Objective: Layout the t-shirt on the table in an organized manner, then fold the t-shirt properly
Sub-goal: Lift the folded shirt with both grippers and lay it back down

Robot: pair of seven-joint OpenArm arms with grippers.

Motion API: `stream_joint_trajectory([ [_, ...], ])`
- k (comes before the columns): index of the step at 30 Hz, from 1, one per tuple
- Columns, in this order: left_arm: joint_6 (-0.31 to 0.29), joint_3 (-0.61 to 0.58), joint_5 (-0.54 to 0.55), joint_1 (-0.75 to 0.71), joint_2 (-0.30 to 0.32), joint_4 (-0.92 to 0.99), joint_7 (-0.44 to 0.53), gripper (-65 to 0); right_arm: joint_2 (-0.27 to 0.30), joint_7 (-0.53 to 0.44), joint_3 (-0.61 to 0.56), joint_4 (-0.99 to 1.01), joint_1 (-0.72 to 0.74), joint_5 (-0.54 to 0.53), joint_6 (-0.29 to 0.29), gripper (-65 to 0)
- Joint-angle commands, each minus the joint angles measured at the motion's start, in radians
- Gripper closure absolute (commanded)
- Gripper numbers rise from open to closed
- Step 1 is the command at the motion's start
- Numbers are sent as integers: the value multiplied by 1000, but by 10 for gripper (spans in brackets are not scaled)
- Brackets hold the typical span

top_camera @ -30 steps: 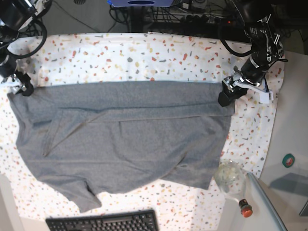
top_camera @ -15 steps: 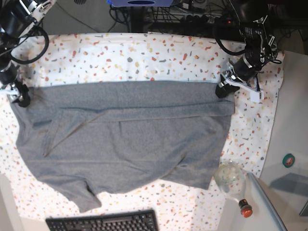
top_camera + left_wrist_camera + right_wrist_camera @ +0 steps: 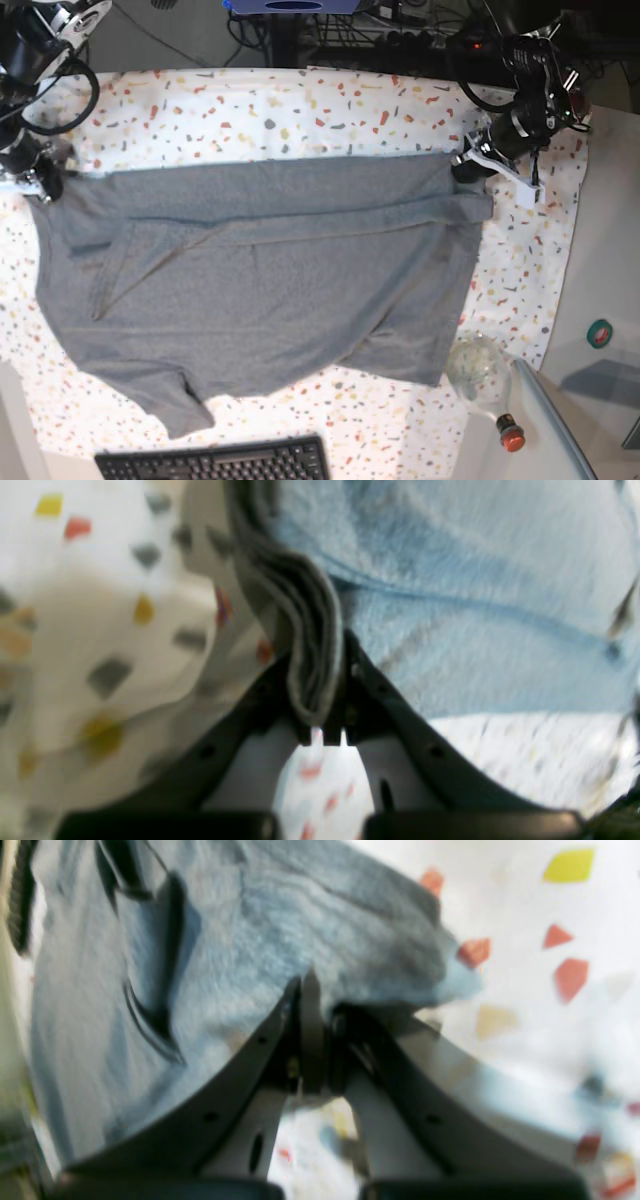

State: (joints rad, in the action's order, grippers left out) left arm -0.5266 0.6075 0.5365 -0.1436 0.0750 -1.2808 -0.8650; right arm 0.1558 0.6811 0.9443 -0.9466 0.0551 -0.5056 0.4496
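Here, left hand (image 3: 466, 166) and right hand (image 3: 42, 182) each pinch t-shirt (image 3: 270, 280) hem corners near worktop (image 3: 300, 110) far edge, apparently to stretch it flat.

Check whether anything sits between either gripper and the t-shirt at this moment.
Nothing visible does. The left gripper and the right gripper are each shut directly on a corner of the t-shirt lying on the table.

arms (image 3: 528, 70) – black, cabled | fingers (image 3: 400, 715) – black, screw-holed
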Motion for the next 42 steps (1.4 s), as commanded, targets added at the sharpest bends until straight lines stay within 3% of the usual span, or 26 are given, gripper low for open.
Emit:
stream_joint_trajectory([
  [1, -11, 2, 24, 12, 9, -75, 0, 0, 23, 21, 3, -73, 2, -21, 2, 0],
  [5, 78, 2, 24, 25, 4, -256, -99, 0, 23, 211, 3, -322, 4, -21, -22, 0],
  [7, 113, -5, 26, 71, 4, -343, -138, 0, 29, 279, 2, -447, 33, -21, -97, 0],
  [10, 142, -8, 26, 174, 1, -409, -219, 0, 84, 343, -26, -527, 108, -21, -157, 0],
  [13, 179, -11, 24, 336, -16, -408, -291, 0, 164, 360, -97, -507, 219, -20, -159, 0],
  [16, 224, -111, 20, 511, -11, -366, -317, 0, 245, 354, -184, -424, 354, -20, -159, 0],
  [19, 279, -219, 18, 672, -14, -264, -287, 0, 325, 326, -268, -265, 516, -20, -159, 0],
  [21, 322, -281, 18, 787, -16, -147, -234, 0, 383, 246, -353, -124, 625, -20, -159, 0],
  [26, 356, -395, 24, 1040, -19, 186, 31, 0, 483, 52, -569, 134, 888, -21, -159, 0],
  [29, 356, -389, 26, 1191, -48, 318, 114, 0, 515, 32, -644, 169, 1037, -21, -159, 0],
  [32, 354, -327, 26, 1281, -73, 338, 119, 0, 522, 71, -675, 140, 1138, -21, -159, 0],
  [36, 354, -260, 26, 1272, -137, 231, 30, 0, 572, 183, -670, 65, 1132, -26, -159, 0],
  [38, 354, -254, 26, 1198, -151, 148, -43, 0, 580, 245, -634, 2, 1043, -28, -159, 0],
  [42, 354, -257, 26, 955, -159, -50, -150, 0, 569, 340, -399, -171, 750, -28, -159, 0],
])
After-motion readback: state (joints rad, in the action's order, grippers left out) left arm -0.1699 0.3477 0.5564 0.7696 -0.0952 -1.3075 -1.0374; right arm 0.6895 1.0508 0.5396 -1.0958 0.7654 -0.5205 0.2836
